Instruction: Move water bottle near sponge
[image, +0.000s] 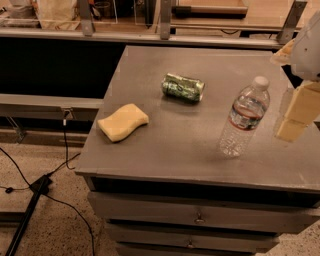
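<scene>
One cabinet (165, 150): grey metal top over drawers, carrying all three loose items; a shelf runs behind it and a cable (65, 150) trails on the floor at picture left.
Gripper (298, 116): at the right edge of the view, beside the top's right side, pale tan blocks under a white housing — fully open; it stands apart from the bottle and grasps none of the task's things.
Water bottle (245, 117): upright on the right part of the top, cap on, long axis vertical, near the gripper but not touching it.
Sponge (122, 121): flat near the left edge, well apart from the bottle.
Green can (183, 87): on its side, further back, roughly between the two.
Governing relation: the bottle lies just toward picture left of the gripper, and the sponge lies further the same way — judged, a short sideways reach, then a carry across the front, clear of the can.
Hidden: most of the gripper and all of the arm are cut off at the frame edge.
</scene>
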